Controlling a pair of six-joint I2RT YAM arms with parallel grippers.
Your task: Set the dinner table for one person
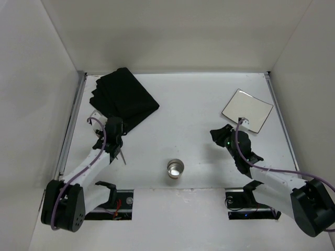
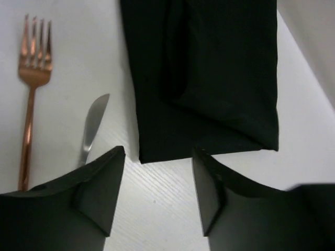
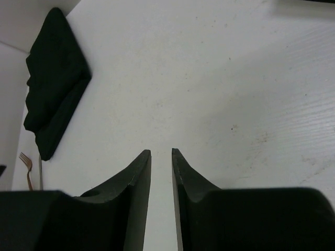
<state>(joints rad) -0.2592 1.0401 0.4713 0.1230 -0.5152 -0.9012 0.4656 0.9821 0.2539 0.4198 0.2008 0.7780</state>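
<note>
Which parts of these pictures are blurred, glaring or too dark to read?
Top external view: the square plate glares and the cloth mat is one black mass. Left wrist view: fork and knife are soft, the left fingers featureless. Right wrist view: the table looks sharp, the right fingers dark.

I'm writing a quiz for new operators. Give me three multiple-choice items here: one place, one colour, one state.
1. Where is the metal cup? A far left corner; B near edge, centre; C far right corner.
2. What colour is the fork? A copper; B black; C white.
3. How is the left gripper? A shut on the fork; B open, empty; C shut tight.
Key: B, the top view shows it there; A, its tines gleam copper; B, nothing sits between its parted fingers.
</note>
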